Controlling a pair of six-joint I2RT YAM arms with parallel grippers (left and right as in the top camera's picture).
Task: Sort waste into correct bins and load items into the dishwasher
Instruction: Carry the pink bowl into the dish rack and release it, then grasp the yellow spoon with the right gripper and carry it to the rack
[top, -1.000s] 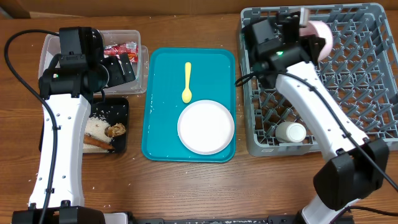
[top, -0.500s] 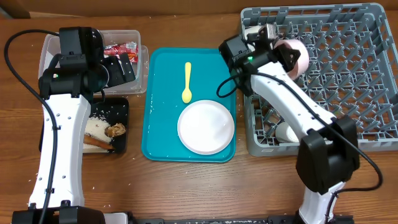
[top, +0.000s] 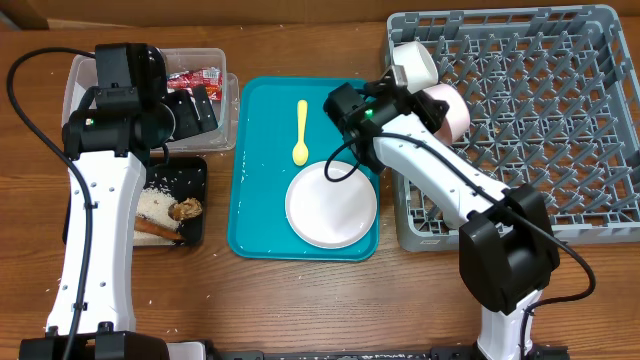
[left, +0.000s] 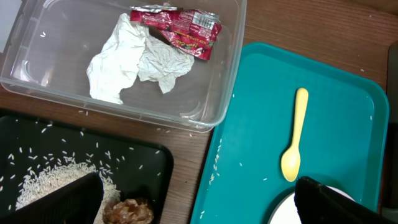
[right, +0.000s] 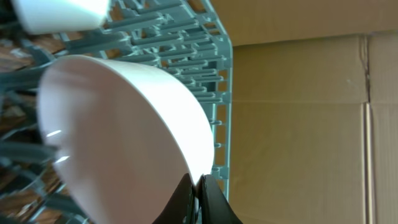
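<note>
**Overhead.** Wooden tabletop (top: 300, 300).
- Dish rack (top: 560, 120), far right: one small white bowl (top: 415, 62) at its near-left corner.
- Right gripper (top: 422, 100): carries a pink bowl (top: 452, 115) over the rack's left edge, not yet set among the pegs.
- Teal tray (top: 258, 150), centre: large plate (top: 331, 205) and yellow spoon (top: 301, 130), both unloaded.
- Black tray (top: 190, 238): rice (top: 160, 205), sausage stick (top: 155, 228) and brown lump (top: 186, 208), apparently sorted.
- Left gripper (top: 195, 110): over the clear tub (top: 228, 100).

**Left wrist.**
- Jaws wide apart, empty.
- The tub holds a red wrapper (left: 177, 25) and crumpled white paper (left: 134, 59).
- Stray grains lie on the tray and the tabletop.

**Right wrist.**
- Jaws pinched together on the pink bowl's rim.
- Rack lattice is behind the bowl.

**Judgement.** Waste looks largely done; bowl, plate and spoon remain.
</note>
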